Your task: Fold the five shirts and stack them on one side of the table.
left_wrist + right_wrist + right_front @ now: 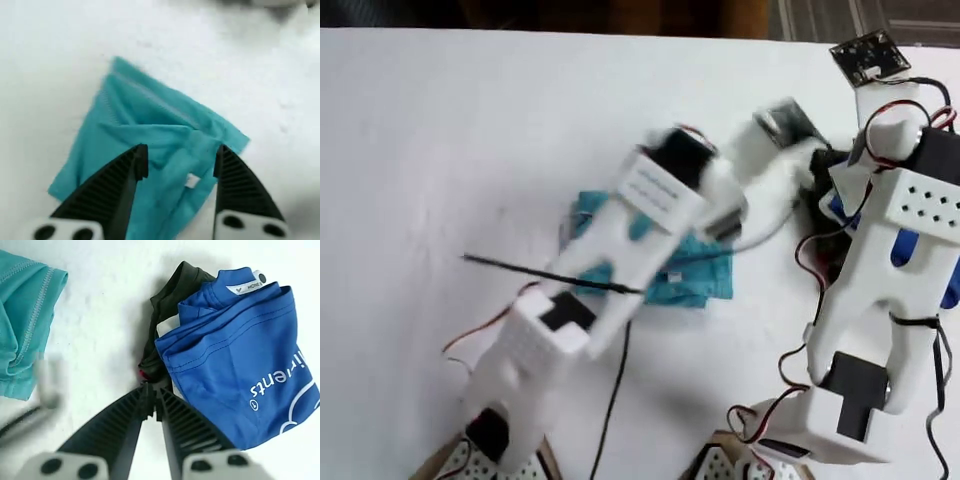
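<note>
Directly above the folded teal shirt (150, 135) on the desk (50, 50), the left arm's jaws hang released, likely poised to carry it to the nearby blue shirt (235, 365) pile, where the right arm's jaws rest clenched at its edge.

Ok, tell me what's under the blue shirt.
A dark shirt sticks out from beneath the blue shirt. A bit of white cloth also shows between them.

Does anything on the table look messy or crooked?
Yes. The teal shirt lies wrinkled, with uneven folds. The dark shirt pokes out crumpled from under the blue shirt instead of lying flat beneath it.
</note>
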